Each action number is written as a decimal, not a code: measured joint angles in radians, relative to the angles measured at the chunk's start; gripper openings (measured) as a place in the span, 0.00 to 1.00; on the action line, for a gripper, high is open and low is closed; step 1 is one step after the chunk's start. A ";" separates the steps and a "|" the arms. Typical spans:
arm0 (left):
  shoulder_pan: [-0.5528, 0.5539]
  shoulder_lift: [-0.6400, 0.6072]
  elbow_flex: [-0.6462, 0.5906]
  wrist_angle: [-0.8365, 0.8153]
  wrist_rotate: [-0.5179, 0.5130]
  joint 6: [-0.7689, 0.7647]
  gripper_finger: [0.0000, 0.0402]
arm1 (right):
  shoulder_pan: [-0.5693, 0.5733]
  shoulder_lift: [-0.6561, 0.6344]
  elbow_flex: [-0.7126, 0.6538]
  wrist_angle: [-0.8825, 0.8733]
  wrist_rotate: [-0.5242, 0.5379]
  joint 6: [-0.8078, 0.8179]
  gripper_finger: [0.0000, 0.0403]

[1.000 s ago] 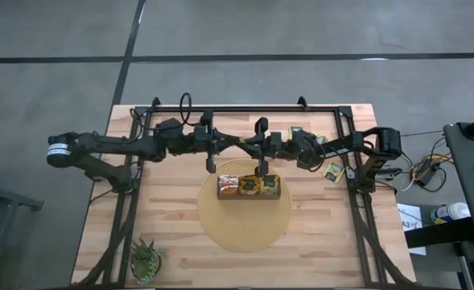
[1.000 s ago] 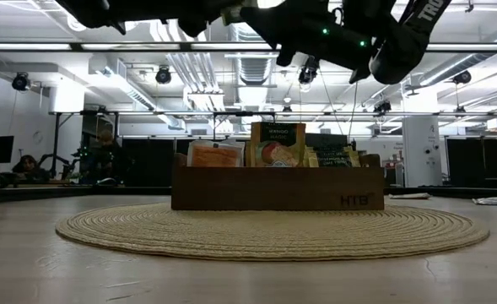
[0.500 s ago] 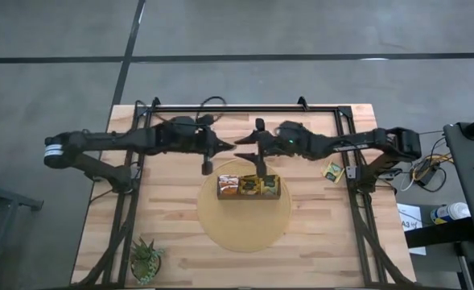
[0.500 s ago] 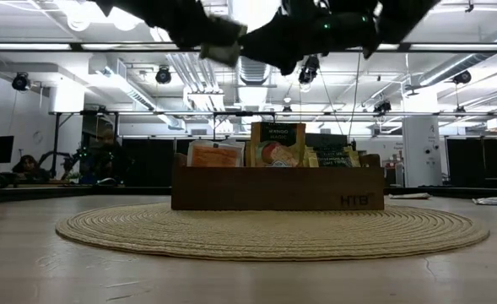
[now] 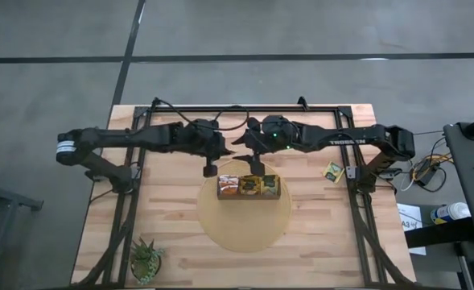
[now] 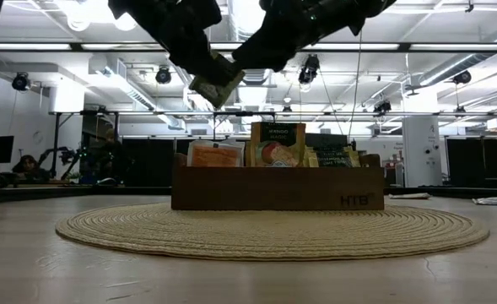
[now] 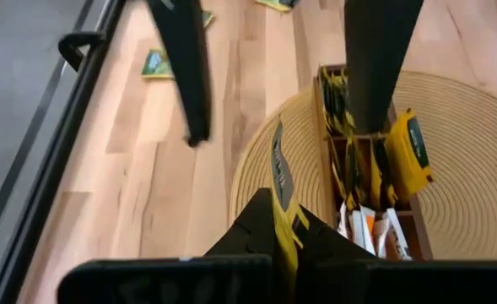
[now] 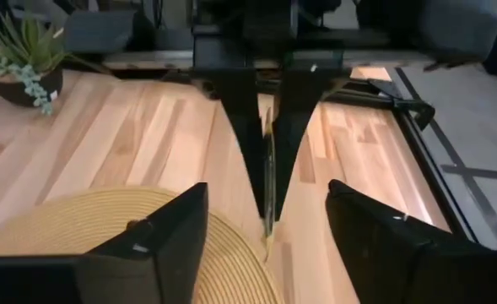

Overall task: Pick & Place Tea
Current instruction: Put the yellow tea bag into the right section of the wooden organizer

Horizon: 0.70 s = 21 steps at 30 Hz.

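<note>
Left claw pinches sachet; wooden box holds upright sachets.

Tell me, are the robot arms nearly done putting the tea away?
Partly. Several tea sachets already stand in the wooden box on the round woven mat. The left gripper is shut on one yellow-edged sachet above the table, facing the open right gripper. That one needs boxing, and at least one loose sachet lies near the right side of the table.
</note>
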 joint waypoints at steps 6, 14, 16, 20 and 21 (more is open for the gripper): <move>0.000 0.006 0.005 0.009 -0.002 0.006 0.00 | 0.000 0.002 -0.010 -0.003 0.000 -0.008 0.36; -0.003 0.007 0.025 0.008 -0.001 0.023 0.00 | 0.000 0.020 -0.011 -0.006 0.004 -0.050 0.07; -0.004 0.007 0.025 0.009 -0.002 0.024 0.00 | 0.000 0.019 -0.011 -0.006 0.009 -0.053 0.03; -0.004 0.007 0.017 0.019 -0.001 0.052 0.00 | 0.000 0.009 -0.011 -0.014 0.011 -0.052 0.02; -0.004 0.007 0.016 0.019 -0.001 0.060 0.00 | 0.000 0.008 -0.011 -0.016 0.011 -0.052 0.02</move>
